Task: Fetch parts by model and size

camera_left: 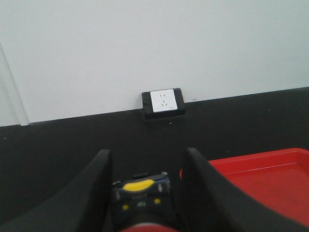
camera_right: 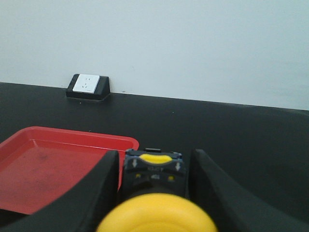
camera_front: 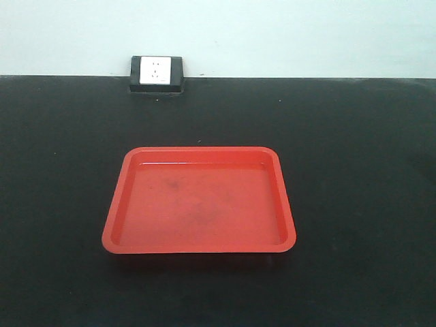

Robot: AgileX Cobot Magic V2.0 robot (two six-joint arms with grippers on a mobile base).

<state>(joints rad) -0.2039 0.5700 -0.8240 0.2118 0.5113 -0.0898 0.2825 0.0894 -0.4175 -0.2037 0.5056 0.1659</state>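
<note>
Switches sit one in each claw. The red-capped switch (camera_left: 140,193) is between the black fingers of the left claw (camera_left: 146,157), and the yellow-capped switch (camera_right: 153,176) is pinched likewise in the right claw (camera_right: 155,153). Both are clamped by their boxy black bodies (caps toward the cameras), probably to leave the smooth domed caps free. Ahead, between the two, a shallow glossy red plastic tray (camera_front: 197,204) with rounded corners lies bare, likely their destination. The matte black counter (camera_front: 354,170) runs back to a white socket (camera_front: 157,71) at the pale wall (camera_front: 306,34).
</note>
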